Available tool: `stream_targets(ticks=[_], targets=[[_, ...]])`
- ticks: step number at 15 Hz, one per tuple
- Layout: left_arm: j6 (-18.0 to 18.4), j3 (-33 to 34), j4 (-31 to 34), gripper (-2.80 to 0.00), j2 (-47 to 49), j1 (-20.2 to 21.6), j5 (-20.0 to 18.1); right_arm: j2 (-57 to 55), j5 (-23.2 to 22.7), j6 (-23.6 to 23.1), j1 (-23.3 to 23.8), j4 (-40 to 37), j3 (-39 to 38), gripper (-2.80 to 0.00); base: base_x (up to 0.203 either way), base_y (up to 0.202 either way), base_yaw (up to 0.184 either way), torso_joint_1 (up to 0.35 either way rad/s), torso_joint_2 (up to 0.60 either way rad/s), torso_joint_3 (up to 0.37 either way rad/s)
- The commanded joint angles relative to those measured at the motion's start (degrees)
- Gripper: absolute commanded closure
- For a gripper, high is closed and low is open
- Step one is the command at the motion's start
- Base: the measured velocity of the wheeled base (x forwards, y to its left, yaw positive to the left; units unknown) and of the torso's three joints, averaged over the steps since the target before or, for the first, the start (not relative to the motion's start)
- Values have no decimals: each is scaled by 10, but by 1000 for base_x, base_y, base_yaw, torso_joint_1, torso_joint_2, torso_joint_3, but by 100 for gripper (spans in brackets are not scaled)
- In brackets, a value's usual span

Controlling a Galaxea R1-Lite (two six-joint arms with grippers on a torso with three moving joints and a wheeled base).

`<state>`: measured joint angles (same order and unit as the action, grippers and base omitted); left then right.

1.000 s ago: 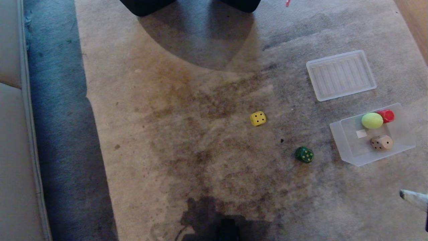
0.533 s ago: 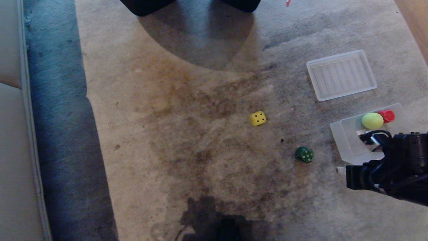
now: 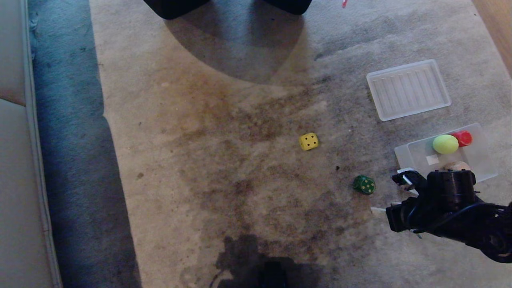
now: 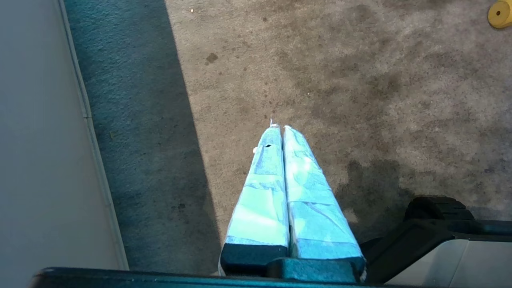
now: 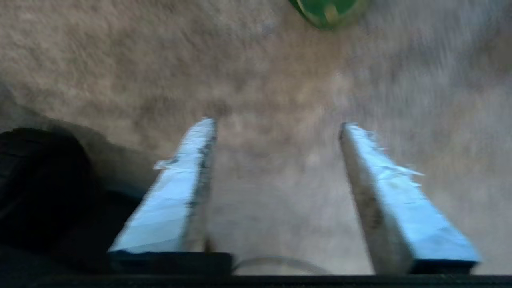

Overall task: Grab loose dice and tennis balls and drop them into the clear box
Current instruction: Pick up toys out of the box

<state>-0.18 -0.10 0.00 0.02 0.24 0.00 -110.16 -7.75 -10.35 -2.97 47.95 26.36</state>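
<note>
head view: the right arm (image 3: 448,208) covers the near edge of the clear box (image 3: 416,154) and most of the beige die (image 3: 458,164), of which only a top sliver shows; the arm is cut off by the right border. two dark shapes (image 3: 176,8) at the top edge are cropped beyond identification.

right wrist view: motion-blurred throughout; the green die (image 5: 326,10) is cut by the frame edge, with perhaps one pale pip visible.

left wrist view: the yellow die (image 4: 500,14) is clipped at the corner.
</note>
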Motion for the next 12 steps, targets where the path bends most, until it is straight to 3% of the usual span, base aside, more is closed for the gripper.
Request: stream_targets(ticks=[1, 3, 7, 12], targets=[[0, 0, 0, 0, 1, 0, 0, -34, -26, -36, 13, 46, -3, -280, 0, 0, 0, 0, 0, 0], [0, 0, 0, 0, 0, 0, 0, -48, -61, -98, 30, 52, -4, -280, 0, 0, 0, 0, 0, 0], [-1, 0, 0, 0, 1, 0, 0, -112, -78, -169, 56, 133, 2, -280, 0, 0, 0, 0, 0, 0], [-1, 0, 0, 0, 0, 0, 0, -147, -111, -181, 61, 142, 65, -280, 0, 0, 0, 0, 0, 0]])
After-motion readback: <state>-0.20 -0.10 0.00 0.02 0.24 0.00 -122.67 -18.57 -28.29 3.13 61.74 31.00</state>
